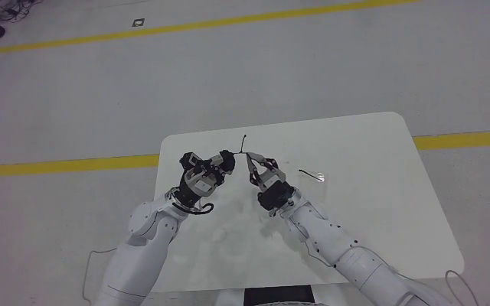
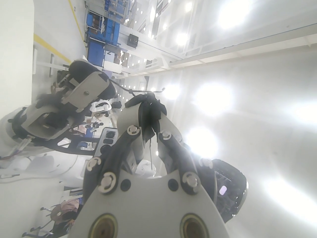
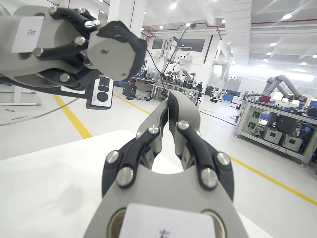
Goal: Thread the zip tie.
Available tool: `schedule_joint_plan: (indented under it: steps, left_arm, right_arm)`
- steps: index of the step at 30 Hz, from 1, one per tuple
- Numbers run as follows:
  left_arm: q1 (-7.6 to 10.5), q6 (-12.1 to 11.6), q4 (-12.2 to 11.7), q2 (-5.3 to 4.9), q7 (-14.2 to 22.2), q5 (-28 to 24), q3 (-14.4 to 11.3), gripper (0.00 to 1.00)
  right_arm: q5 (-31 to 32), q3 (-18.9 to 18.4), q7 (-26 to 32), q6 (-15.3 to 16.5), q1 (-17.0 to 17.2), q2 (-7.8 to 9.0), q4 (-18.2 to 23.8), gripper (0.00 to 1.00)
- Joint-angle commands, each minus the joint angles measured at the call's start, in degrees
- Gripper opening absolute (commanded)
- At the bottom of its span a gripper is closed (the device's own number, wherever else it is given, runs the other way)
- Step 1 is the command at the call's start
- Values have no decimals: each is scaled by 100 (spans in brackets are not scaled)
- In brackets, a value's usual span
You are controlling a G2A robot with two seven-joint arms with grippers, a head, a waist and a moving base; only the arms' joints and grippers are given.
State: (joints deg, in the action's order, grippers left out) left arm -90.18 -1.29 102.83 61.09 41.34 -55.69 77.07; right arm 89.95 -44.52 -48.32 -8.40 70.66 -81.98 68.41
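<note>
Grippers, two, tip to tip above the far part of the white table (image 1: 367, 153), left of its middle, close together but not touching.

Item 1: left gripper (image 1: 223, 161). Its black-padded fingers are pressed fully together with no gap, clamped on the zip tie (image 1: 243, 145). In the left wrist view, the thin black strap leaves the pads and runs across to the other gripper.

Item 2: right gripper (image 1: 255, 164). Its jaws are closed flat against each other, with the ribbed pads meeting. The strap comes out at the very tips, so this gripper also has hold of the zip tie.

Item 3: zip tie. Black and thin, held up off the tabletop and pinched by both sets of fingertips. A short stretch spans the space between them. One free end curves up above the grippers, with a small block at its tip.

Item 4: thin dark strip (image 1: 311, 175). It lies flat on the table to the right of the right gripper, near it but apart. One end looks pale; what kind of strip it is cannot be told.

Item 5: yellow floor line (image 1: 76, 164), beyond the table's left edge.

Item 6: farther yellow line (image 1: 230, 23), well past the table.
</note>
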Motion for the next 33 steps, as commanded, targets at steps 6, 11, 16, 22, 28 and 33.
schedule_joint_plan:
  steps: [6,11,16,22,28,33]
  left_arm:
    - [-32,5,45,3,18,-7,34,0]
    - [-66,-4,103,5,29,-18,62,0]
    - [-115,-17,148,5,38,-15,103,0]
    - [-160,-27,192,6,39,-15,139,0]
    - [-180,-34,220,10,39,-5,161,0]
    - [-187,-33,223,14,33,-12,162,0]
  right_arm:
    - [0,135,76,-154,-38,77,-6,0]
    - [0,214,139,-245,-51,129,-3,0]
    - [0,317,194,-338,-75,182,3,0]
    - [0,412,266,-432,-90,232,-1,0]
    - [0,445,312,-484,-83,268,25,0]
    - [0,460,325,-502,-82,290,47,0]
